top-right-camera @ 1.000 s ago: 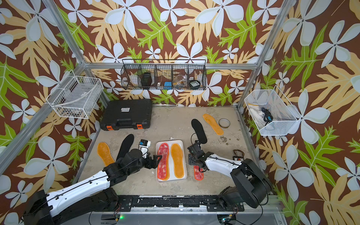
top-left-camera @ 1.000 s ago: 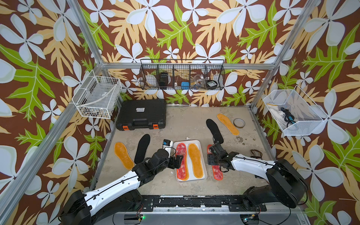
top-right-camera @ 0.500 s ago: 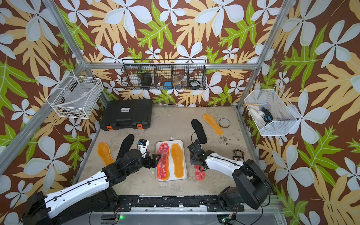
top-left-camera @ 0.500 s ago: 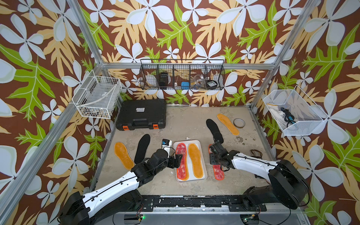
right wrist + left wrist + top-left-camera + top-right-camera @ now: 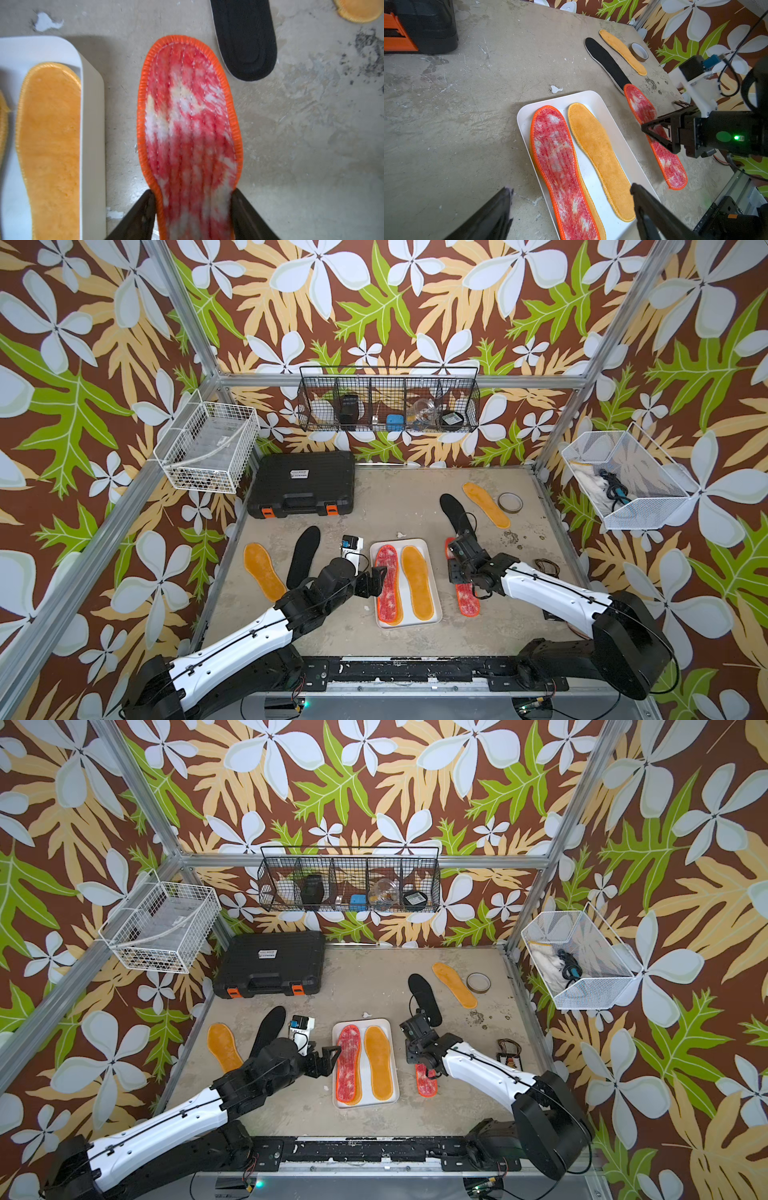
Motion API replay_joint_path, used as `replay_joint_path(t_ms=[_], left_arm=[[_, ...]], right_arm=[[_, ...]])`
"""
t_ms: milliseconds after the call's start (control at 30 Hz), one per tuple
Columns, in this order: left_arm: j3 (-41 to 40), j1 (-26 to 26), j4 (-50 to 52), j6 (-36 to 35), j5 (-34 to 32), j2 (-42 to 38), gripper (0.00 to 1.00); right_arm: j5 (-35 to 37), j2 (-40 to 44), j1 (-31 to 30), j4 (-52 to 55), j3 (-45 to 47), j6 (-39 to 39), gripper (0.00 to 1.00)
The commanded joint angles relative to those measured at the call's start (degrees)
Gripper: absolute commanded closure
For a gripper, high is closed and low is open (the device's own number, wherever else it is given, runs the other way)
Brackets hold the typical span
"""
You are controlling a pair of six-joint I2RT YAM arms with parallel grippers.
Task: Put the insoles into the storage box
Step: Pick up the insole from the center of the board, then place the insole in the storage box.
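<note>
One right hand [image 5: 193,192] tighter around red insole [image 5: 187,114]

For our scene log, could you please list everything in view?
box: one, white, centre.
orange insoles: four, orange; two boxed (one under red), one left, one far right.
red insoles: two, red-white; one boxed, one loose right of box.
black insoles: two, black; left, right.
case: one, black, far left.
tape: one, brown, far right.
baskets: three, one black two white, walls.
wires: one, dark, right.
left gripper: black, open, beside box.
right gripper: black, shut on loose red insole.
</note>
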State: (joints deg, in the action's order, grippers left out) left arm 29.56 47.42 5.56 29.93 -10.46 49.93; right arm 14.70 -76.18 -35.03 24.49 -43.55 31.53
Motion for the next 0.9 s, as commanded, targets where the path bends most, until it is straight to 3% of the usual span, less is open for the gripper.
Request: replay_joint_path(t_ms=[0, 200, 500, 867], left_arm=[[0.7, 0.0, -0.2, -0.2, -1.1, -0.2, 0.08], [0.9, 0.0, -1.0, 0.3, -1.1, 0.2, 0.08], [1.0, 0.0, 0.0, 0.4, -2.6, 0.6, 0.08], [0.3, 0.0, 0.6, 0.9, -3.0, 0.0, 0.08]], right_arm=[[-0.3, 1.4, -0.1, 3.0, -2.7, -0.6, 0.40], [-2.3, 1.9, -1.9, 6.4, -8.8, -0.2, 0.40], [-4.2, -3.6, -12.1, 5.6, -16.7, 5.5, 0.40], [-5.9, -10.2, -14.0, -1.4, -14.0, 9.7, 0.39]])
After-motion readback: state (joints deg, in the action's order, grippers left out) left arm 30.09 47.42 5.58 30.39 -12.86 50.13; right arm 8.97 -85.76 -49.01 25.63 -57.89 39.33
